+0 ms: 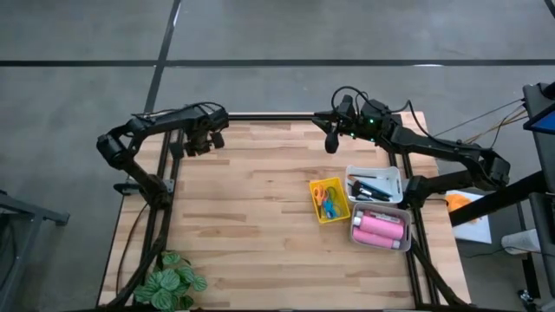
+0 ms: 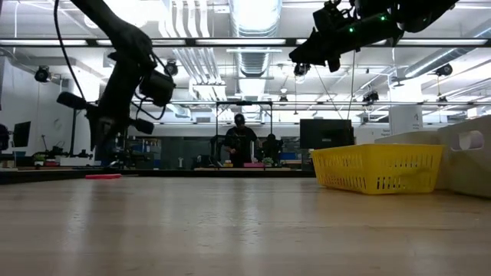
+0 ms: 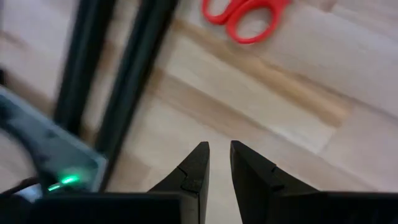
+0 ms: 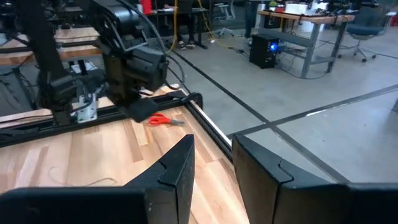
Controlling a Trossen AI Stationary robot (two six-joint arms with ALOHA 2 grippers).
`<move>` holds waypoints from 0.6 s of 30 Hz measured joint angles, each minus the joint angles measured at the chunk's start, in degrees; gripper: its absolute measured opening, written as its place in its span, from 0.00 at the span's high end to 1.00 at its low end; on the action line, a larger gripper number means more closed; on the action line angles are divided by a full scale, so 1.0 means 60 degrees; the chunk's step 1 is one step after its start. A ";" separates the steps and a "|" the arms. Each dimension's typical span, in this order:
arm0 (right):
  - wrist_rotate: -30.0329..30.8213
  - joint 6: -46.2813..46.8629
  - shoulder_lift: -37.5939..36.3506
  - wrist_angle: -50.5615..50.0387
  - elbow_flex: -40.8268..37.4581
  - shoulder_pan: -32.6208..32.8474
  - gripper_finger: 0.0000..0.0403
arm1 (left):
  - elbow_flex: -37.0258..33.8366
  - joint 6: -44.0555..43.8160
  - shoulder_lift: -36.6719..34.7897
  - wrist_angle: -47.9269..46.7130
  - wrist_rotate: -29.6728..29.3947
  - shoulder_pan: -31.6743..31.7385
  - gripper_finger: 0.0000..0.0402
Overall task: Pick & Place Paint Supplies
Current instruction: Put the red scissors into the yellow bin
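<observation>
The left claw (image 3: 219, 163) hung empty, jaws a narrow slit apart, above the table (image 1: 260, 191). Red-handled scissors (image 3: 244, 17) lay flat just ahead — widen, then straddle the handles squarely. The right claw (image 4: 211, 163) — part-open, empty — waited far across.

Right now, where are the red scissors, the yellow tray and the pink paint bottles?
red scissors (image 4: 165, 120): right wrist view, on the handles, lying on the table under the left arm.
yellow tray (image 1: 341, 211): high view, on its right rim.
pink paint bottles (image 1: 379, 229): high view, on the bottles' pink bodies in the white tray.
</observation>
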 joint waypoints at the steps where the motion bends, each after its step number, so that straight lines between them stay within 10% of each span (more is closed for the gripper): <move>1: -0.0081 0.0003 0.0000 0.0000 0.0000 0.0000 0.73 | -0.0118 -0.0045 0.0002 0.0283 -0.0018 0.0011 0.84; 12: -0.1981 0.0039 -0.0004 0.0029 0.0000 -0.0022 0.73 | -0.0715 0.0821 -0.0002 0.2683 -0.0395 0.0063 0.84; 18: -0.2065 0.0222 -0.0004 0.0025 0.0000 -0.0019 0.73 | -0.0722 -0.0538 -0.0002 0.2354 -0.2256 0.0072 0.84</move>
